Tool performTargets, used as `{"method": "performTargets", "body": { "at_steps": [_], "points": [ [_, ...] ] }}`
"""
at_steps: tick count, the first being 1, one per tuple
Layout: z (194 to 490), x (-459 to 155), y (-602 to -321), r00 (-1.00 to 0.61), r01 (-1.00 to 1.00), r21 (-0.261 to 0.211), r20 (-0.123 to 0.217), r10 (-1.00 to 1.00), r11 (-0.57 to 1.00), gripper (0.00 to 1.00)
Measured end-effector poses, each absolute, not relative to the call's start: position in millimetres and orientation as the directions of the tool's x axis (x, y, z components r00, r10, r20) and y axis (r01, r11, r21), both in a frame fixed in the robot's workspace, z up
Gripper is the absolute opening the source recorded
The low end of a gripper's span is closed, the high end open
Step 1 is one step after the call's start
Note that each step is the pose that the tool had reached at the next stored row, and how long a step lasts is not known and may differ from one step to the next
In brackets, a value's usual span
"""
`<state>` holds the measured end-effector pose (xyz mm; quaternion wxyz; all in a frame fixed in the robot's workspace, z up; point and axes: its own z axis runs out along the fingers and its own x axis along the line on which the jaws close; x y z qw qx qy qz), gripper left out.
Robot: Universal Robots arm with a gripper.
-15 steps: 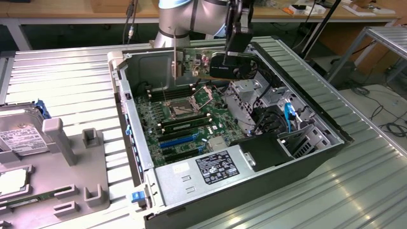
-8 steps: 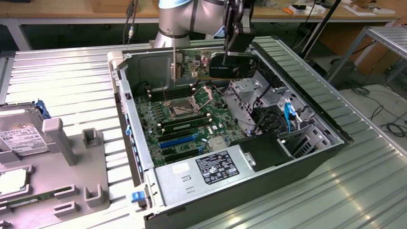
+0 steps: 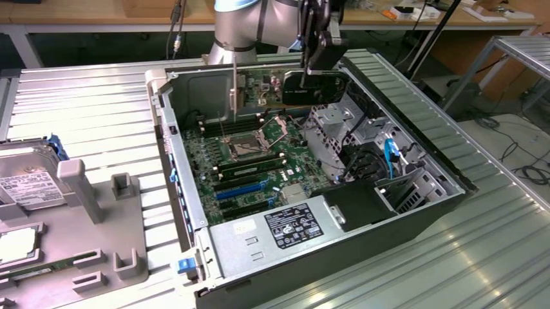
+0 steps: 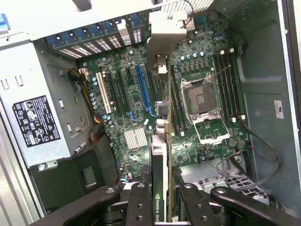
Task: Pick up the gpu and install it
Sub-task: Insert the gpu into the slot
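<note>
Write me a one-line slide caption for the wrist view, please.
Gripper around the thin black gpu with silver end bracket, held edge-on over the green motherboard in the open metal case.

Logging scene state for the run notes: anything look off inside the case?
Nothing spilled or broken. One oddity: the CPU socket sits bare, with no cooler and its load plate flipped open beside it. The gpu is gripped by the tool above the motherboard, not in any slot.
</note>
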<state>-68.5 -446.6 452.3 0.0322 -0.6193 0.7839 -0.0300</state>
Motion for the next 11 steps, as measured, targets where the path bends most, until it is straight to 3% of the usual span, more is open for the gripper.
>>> {"method": "performTargets", "body": {
  "at_steps": [11],
  "points": [
    [452.3,-69.2,-446.3,-0.151,-0.985,-0.087,-0.013,-0.989,0.151,0.27]
  ]
}}
